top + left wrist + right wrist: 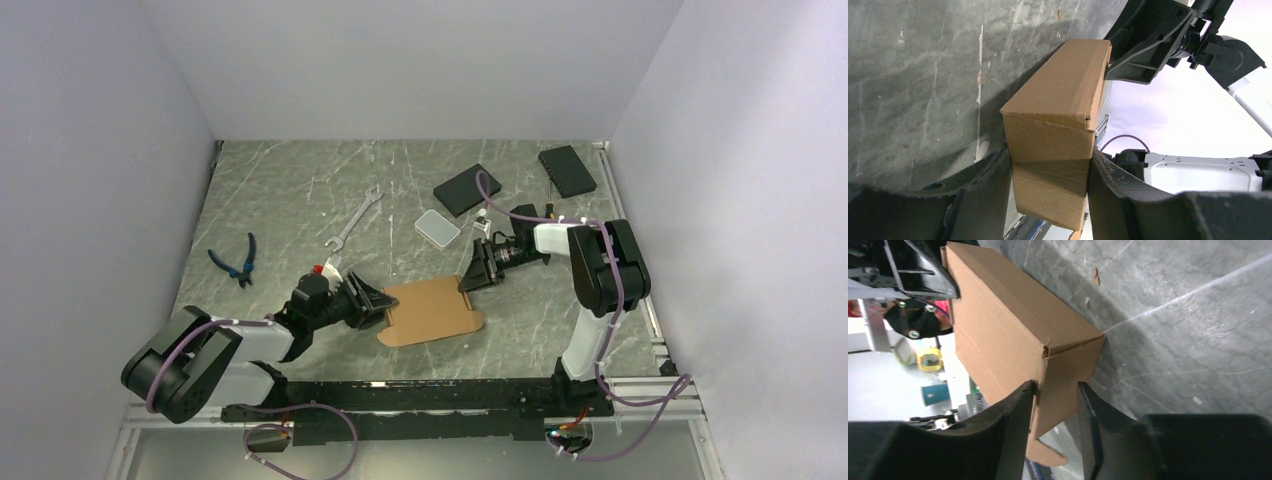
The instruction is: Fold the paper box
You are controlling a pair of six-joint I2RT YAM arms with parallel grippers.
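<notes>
paper box | near end between left gripper fingers, touching both

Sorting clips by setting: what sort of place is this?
Likely a robot test cell: plain white walls box in a marble-patterned table, with a wrench and pliers lying about.

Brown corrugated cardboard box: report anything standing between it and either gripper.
Nothing visible does. The left gripper clamps one end of the brown corrugated cardboard box, a finger against each side; the right gripper straddles the opposite end's flap.
</notes>
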